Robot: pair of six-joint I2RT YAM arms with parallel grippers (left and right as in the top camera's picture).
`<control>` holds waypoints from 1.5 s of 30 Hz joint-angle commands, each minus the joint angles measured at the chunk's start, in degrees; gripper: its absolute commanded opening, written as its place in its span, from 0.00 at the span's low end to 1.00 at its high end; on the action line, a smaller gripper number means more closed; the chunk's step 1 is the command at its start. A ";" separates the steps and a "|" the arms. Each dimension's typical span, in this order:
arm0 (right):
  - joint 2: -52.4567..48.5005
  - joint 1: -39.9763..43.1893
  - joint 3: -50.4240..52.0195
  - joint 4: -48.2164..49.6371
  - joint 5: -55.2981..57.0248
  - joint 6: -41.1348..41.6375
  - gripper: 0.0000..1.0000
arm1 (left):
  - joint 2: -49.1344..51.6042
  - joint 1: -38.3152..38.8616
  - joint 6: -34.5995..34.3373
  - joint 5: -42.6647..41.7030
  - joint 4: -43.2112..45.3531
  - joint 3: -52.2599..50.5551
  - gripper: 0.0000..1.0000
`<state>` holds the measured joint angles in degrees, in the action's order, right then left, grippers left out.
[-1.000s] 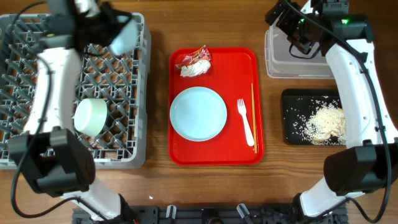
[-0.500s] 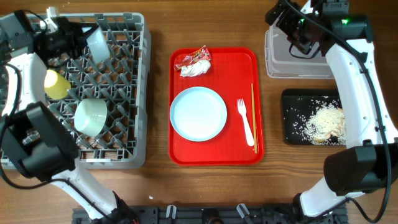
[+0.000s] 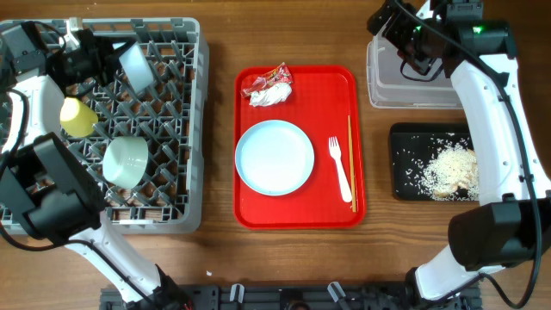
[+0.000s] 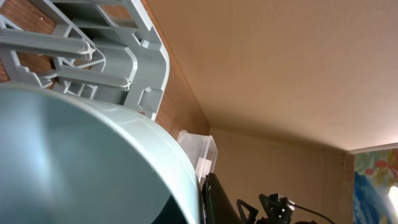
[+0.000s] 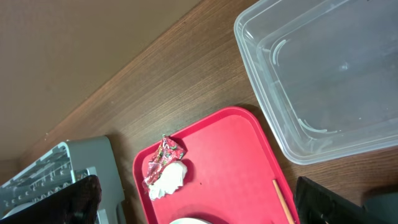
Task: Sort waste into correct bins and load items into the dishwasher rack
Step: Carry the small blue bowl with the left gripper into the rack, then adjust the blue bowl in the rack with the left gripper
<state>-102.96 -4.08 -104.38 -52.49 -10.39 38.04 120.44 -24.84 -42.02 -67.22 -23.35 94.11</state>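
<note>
Low centre, a round pale-blue plate (image 3: pixel 275 157) and a white plastic fork (image 3: pixel 341 168) lie on the red serving tray (image 3: pixel 297 211). Lower right, loose white rice scraps (image 3: pixel 448 168) sit in a shallow black rectangular tray (image 3: pixel 400 142). At left, the grey lattice dishwasher rack (image 3: pixel 176 185) holds a small pale-blue bowl (image 3: pixel 126 162) and, higher, a small yellow cup (image 3: pixel 77 116). At the red tray's top, a crinkled red snack wrapper (image 3: pixel 274 79) touches a crumpled white napkin (image 3: pixel 269 96). Upper left, the left fingers (image 3: pixel 110 60) clamp a second pale-blue bowl (image 3: pixel 138 65), tilted over the rack. Upper right, the right fingers (image 5: pixel 81 199) stand wide apart, empty, above a clear rectangular plastic tub (image 3: pixel 413 93).
</note>
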 commanded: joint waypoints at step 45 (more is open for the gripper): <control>-0.70 -0.09 0.24 0.13 0.76 -0.35 1.00 | -12.00 16.59 21.05 84.26 -17.46 -0.13 0.04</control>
<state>-102.96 -4.08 -104.38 -52.49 -10.39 38.04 105.62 -7.05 -22.24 9.41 -42.13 93.80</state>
